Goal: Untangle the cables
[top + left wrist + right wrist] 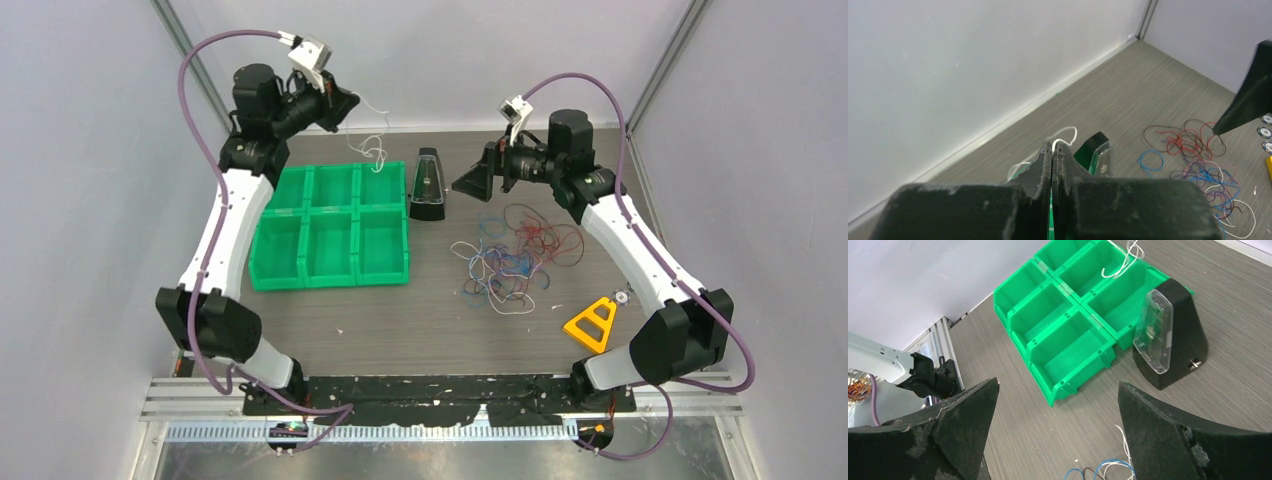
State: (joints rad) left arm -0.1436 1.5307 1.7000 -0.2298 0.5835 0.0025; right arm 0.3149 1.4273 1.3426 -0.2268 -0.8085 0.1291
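Glossy plastic bins [1083, 367], matt wood-grain tabletop [1238, 305]

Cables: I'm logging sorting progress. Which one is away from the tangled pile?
The white cable, pinched in the left gripper and dangling over the green bin; the rest lie in a tangled pile.

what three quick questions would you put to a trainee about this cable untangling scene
1. True or false: the left gripper is shut on a thin white wire.
2. Pick one: the right gripper is A) open, B) shut on a red wire, C) shut and empty.
3. Fill in: in the top view, the tangled pile of thin red, blue and white wires lies to the ___ of the green plastic six-compartment bin tray.

Key: 1 true; 2 A; 3 right.
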